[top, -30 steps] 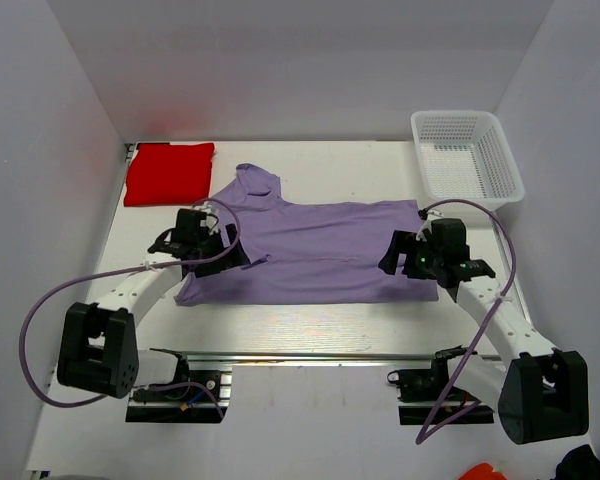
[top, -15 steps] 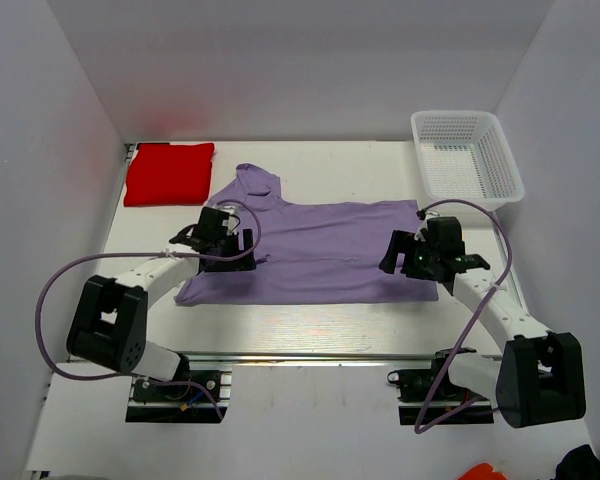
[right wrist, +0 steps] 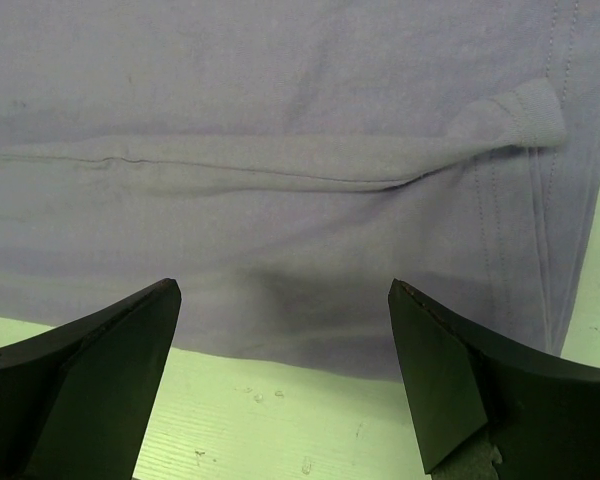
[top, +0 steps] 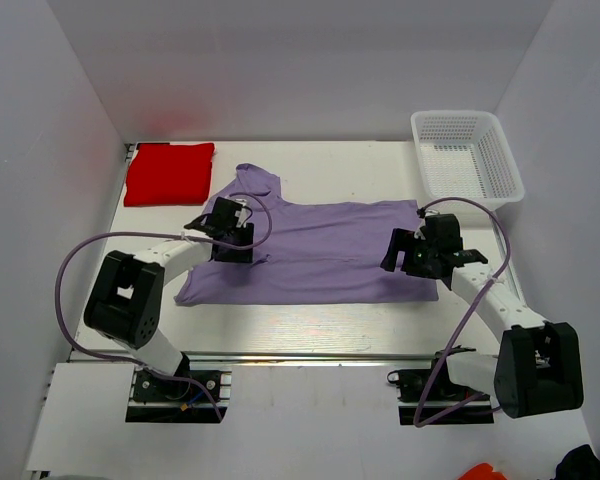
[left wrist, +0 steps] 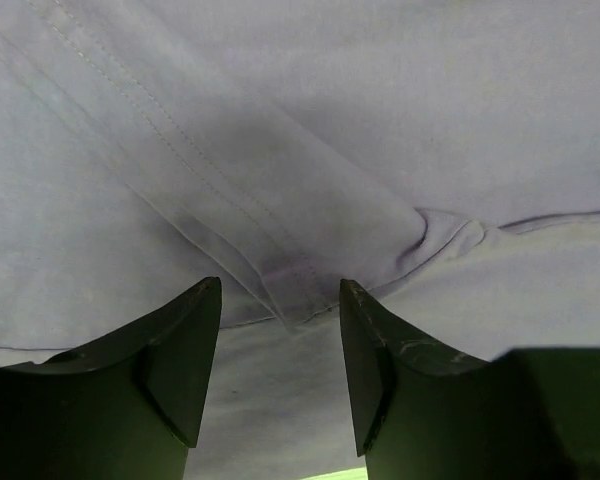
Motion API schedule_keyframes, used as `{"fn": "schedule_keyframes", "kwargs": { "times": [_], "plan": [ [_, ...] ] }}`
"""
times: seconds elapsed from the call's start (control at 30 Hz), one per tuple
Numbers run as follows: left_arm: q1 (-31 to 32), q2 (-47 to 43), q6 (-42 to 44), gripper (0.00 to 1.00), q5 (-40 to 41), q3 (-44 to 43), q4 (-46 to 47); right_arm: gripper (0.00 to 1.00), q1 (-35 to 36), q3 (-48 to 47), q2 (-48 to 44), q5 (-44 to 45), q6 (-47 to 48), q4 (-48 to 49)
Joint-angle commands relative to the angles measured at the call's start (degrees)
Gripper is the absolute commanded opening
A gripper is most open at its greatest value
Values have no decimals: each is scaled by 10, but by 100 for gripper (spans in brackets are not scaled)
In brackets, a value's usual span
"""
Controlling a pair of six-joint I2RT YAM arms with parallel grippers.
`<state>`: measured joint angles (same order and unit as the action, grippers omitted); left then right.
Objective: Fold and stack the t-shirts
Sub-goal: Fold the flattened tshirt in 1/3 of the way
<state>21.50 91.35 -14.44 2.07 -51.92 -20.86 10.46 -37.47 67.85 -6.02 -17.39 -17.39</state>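
1 red t-shirt (top: pixel 169 173) lay folded; you had yet to finish folding the lavender t-shirt (top: pixel 320 250), left gripper (left wrist: pixel 280 290) narrowly parted, right gripper (right wrist: pixel 283 290) wide.

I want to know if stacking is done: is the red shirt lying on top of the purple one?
No, the folded red t-shirt lies in the far left corner, beside the partly folded purple t-shirt.
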Motion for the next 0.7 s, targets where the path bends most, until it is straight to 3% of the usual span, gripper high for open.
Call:
{"fn": "schedule_keyframes", "kwargs": {
  "times": [0.0,0.1,0.33,0.37,0.43,0.6,0.67],
  "plan": [
    [7,-6,15,61,13,-18,-16,90,-4,-25,3,14,6,-10],
    [7,-6,15,60,-5,-18,-16,90,-4,-28,5,14,7,-8],
    [17,20,20,45,-5,-29,-29,90,-2,-33,9,17,7,-10],
    [17,20,20,38,-5,-29,-29,90,-3,-33,9,20,6,-10],
    [17,20,20,34,-5,-29,-29,90,-4,-32,8,20,7,-10],
    [17,-4,20,0,-5,-29,-17,90,-4,-32,9,21,8,-10],
    [17,-11,15,0,-5,-36,-17,90,-4,-33,9,19,7,-10]
  ]
}}
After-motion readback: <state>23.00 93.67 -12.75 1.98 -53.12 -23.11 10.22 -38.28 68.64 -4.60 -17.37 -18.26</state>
